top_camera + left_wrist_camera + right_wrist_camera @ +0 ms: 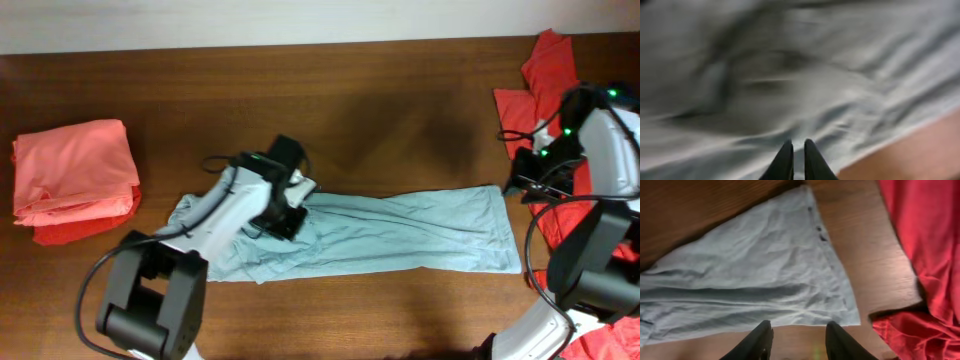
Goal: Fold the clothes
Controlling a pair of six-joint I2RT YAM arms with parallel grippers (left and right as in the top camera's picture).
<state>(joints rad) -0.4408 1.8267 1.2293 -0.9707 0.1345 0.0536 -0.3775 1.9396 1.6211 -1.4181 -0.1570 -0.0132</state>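
A pale grey-blue T-shirt (400, 235) lies folded into a long strip across the middle of the wooden table. My left gripper (283, 218) is low over its left part. In the blurred left wrist view the fingers (796, 144) are almost together, empty over the grey fabric (815, 75). My right gripper (522, 185) is open and empty just off the shirt's right end. In the right wrist view its fingers (799, 325) hang over bare wood beside the hem (755, 265).
A folded salmon-pink garment (75, 170) sits on a red one (60, 232) at the far left. Loose red garments (545, 65) lie along the right edge, close to my right arm, and also show in the right wrist view (920, 235).
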